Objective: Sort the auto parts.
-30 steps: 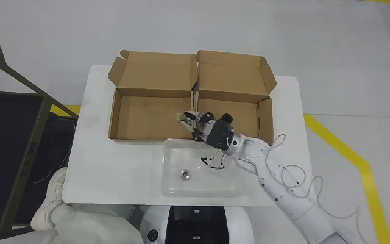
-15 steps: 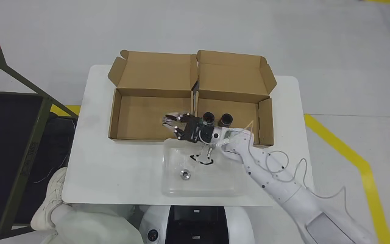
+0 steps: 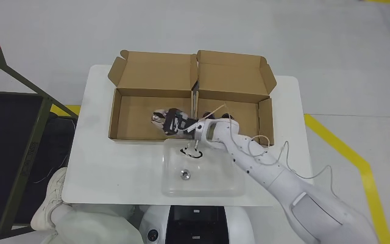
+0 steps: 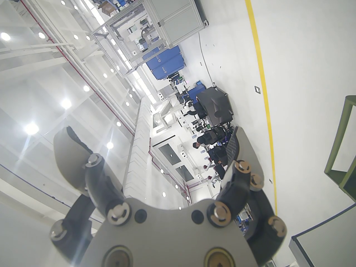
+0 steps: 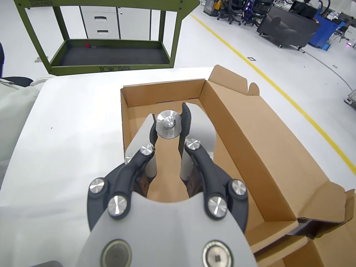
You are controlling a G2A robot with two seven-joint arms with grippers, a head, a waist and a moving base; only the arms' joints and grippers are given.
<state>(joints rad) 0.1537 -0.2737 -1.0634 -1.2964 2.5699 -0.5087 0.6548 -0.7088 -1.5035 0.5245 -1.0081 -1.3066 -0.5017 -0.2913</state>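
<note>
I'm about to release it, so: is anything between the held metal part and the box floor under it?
Nothing visible does. The right gripper holds the round metal part directly above the floor of the open cardboard box.

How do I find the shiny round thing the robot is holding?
Look at the white table, then at the left cardboard box of the two open ones. Over it, the right gripper is shut on a shiny round metal part, like stacked discs. The other small silvery part lies down in the clear tray, with nothing holding it.
</note>
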